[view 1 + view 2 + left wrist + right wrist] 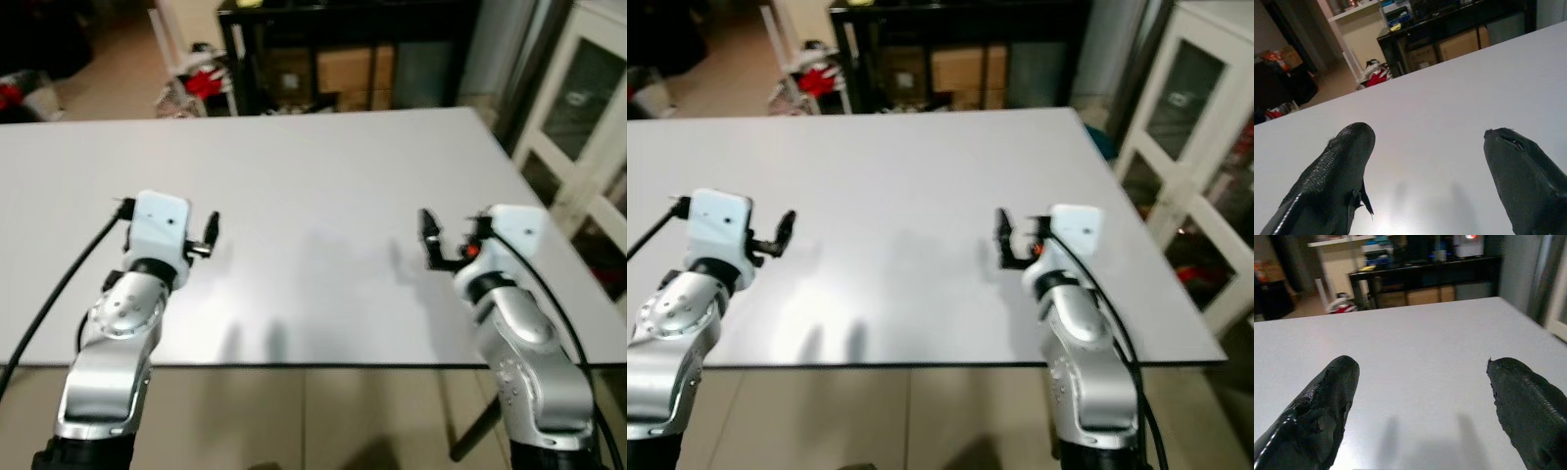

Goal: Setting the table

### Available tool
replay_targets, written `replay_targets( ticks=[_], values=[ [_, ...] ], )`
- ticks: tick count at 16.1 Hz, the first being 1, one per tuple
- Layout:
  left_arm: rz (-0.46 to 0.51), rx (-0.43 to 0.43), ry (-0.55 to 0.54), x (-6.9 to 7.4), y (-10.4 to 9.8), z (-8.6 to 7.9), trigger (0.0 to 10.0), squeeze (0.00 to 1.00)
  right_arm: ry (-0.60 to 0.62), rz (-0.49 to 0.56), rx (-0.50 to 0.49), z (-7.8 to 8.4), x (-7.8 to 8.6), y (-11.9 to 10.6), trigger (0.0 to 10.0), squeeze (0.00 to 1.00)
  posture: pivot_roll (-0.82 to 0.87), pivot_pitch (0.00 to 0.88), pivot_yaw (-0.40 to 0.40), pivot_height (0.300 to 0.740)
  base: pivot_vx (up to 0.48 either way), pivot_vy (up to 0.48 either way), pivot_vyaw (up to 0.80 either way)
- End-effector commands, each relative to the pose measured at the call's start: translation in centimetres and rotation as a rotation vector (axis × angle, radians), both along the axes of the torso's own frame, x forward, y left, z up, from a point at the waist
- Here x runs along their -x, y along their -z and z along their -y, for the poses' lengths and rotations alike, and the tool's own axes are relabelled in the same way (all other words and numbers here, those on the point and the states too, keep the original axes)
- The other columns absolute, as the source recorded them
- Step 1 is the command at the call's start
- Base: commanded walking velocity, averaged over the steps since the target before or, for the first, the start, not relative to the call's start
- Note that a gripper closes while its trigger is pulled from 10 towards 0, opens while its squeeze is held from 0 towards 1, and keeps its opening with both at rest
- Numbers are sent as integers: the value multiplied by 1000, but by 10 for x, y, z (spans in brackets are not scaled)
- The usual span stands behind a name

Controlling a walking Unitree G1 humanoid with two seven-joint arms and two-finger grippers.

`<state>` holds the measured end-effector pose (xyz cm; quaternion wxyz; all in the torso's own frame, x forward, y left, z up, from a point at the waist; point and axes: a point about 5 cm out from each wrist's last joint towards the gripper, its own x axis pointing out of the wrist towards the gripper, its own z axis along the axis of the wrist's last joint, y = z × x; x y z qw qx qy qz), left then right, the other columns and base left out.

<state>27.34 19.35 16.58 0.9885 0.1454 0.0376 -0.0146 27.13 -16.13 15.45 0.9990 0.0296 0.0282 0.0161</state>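
Right now I hold both the left gripper (pixel 1425 161) and right gripper (pixel 1420 396) spread wide, holding nothing, over the white table's (pixel 313 166) near edge. I see no tableware on it, so neither arm is nearer anything.

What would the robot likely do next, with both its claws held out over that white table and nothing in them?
Probably turn away to look for dishes. The left gripper and right gripper both hover open over the white table, holding nothing, and no tableware lies on the top within view. With nothing here to grasp, fetching something seems the sensible first step, perhaps from the dark shelves beyond the table's far edge.
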Motion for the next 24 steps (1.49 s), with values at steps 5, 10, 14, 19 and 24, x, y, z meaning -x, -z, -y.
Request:
replay_targets(
  ticks=[5,10,14,19,24],
  values=[
    [-6,-4,0,0,0,2,10000,0,-20,8,-24,0,1,-2,10000,1000,35,0,60,740,0,292,98],
    [-7,-1,0,1,0,3,10000,0,-43,13,6,-2,0,-3,10000,1000,41,0,54,740,0,290,337],
    [-5,-5,-7,3,0,2,10000,0,-84,13,6,-7,0,-3,10000,1000,51,0,48,740,0,289,400],
    [-7,-11,-9,4,0,1,10000,0,-102,13,11,-11,-1,-3,10000,1000,58,0,43,740,0,292,800],
    [-6,-12,-10,4,-1,0,10000,0,-89,11,-6,-10,-2,-2,10000,1000,57,0,45,740,0,289,800]
  ],
)
